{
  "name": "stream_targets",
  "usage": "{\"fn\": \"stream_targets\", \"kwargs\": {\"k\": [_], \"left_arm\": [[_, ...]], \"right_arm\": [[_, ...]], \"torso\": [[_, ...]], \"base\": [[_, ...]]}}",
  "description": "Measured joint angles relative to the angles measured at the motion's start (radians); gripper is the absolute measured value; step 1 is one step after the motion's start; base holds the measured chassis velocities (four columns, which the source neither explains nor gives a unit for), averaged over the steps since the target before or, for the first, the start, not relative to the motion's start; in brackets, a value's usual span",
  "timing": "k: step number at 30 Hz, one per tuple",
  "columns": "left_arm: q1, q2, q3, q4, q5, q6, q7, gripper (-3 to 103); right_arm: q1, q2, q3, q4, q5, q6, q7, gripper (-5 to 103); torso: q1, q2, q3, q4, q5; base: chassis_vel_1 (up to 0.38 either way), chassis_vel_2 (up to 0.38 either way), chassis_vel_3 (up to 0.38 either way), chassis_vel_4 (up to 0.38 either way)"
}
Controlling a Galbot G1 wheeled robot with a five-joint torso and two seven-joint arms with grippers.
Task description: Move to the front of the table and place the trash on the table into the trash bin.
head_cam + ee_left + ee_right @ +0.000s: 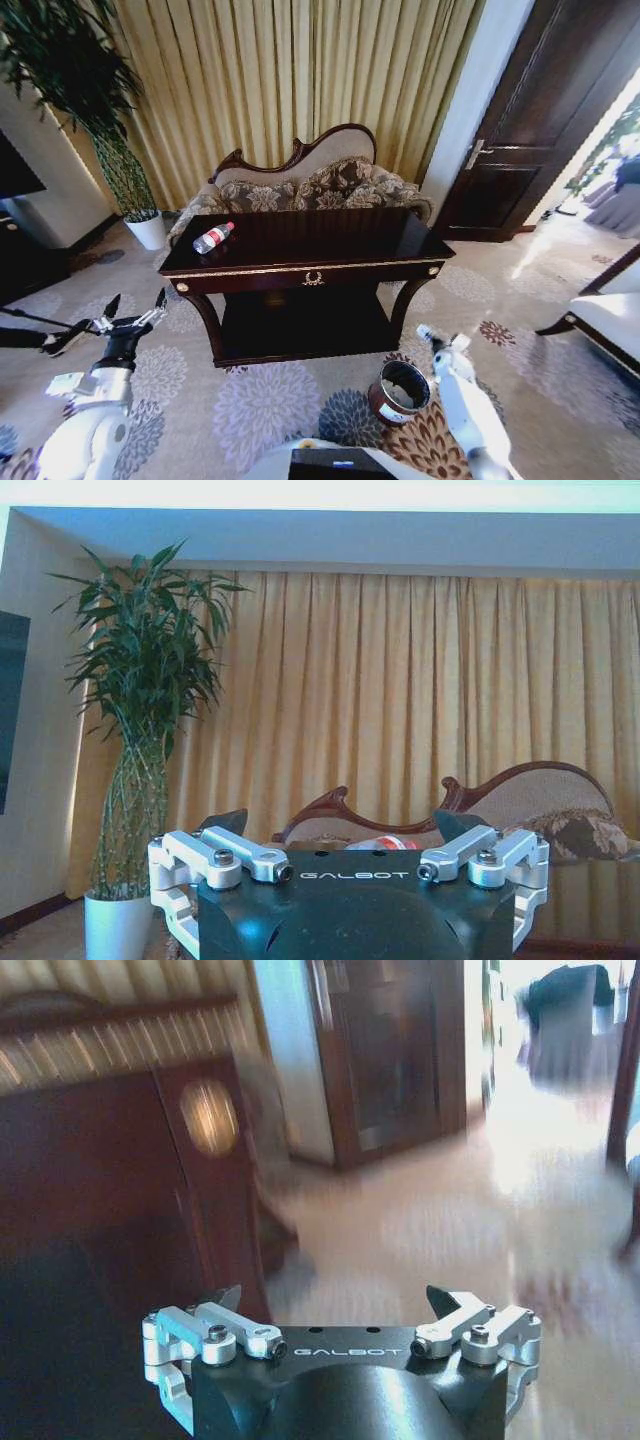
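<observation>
Head view: dark glossy mahogany bench with gold trim stands ahead on patterned carpet, floral sofa behind it. Clear plastic bottle with red label lies on the benchtop's left end, beyond and a little right of the left hand, which is held a little higher than the benchtop in front of the bench's left corner, fingers spread, empty. Small round reddish-brown trash bin sits on the carpet just beside the right hand, toward its inner side.

Left wrist view: left hand spread wide; bottle lies between and beyond the fingertips; tall potted bamboo off to one side.

Right wrist view: right hand spread, empty, near the bench's dark side panel.
</observation>
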State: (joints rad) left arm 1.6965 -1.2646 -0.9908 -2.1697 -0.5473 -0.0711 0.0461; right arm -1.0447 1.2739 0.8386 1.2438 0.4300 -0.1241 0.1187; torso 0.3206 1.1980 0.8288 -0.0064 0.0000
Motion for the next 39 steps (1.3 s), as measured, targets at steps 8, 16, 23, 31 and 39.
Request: {"fn": "stream_targets", "kwargs": {"k": [8,16,23,31,39], "left_arm": [[-0.02,0.016,-0.013,-0.022,0.001,0.04,-0.021,100],[-0.033,0.021,-0.019,-0.091,-0.016,0.132,-0.053,100],[-0.024,0.028,-0.029,-0.098,-0.035,0.143,-0.052,100],[-0.032,0.061,-0.027,-0.113,-0.079,0.166,-0.036,100],[-0.012,0.052,-0.031,-0.143,-0.092,0.194,-0.038,100]], "right_arm": [[-0.155,-0.002,-0.001,0.48,0.054,-0.04,0.0,100],[-0.208,-0.013,-0.093,0.9,0.24,-0.243,0.0,100],[-0.275,-0.04,-0.143,1.05,0.192,-0.292,0.0,100],[-0.322,-0.07,-0.215,1.005,-0.035,-0.24,0.0,100],[-0.322,-0.074,-0.235,1.002,-0.003,-0.234,0.0,100]], "torso": [[0.0,0.0,0.0,-0.0005,-0.0001],[0.0,0.0,0.0,0.0001,-0.0001],[0.0,0.0,0.0,-0.0004,-0.0002],[0.0,0.0,0.0,-0.0003,0.0001],[0.0,0.0,0.0,-0.0001,-0.0001]], "base": [[0.0,0.0,0.0,0.0],[0.0,0.0,0.0,0.0],[0.0,0.0,0.0,0.0],[0.0,0.0,0.0,0.0],[0.0,0.0,0.0,0.0]]}}
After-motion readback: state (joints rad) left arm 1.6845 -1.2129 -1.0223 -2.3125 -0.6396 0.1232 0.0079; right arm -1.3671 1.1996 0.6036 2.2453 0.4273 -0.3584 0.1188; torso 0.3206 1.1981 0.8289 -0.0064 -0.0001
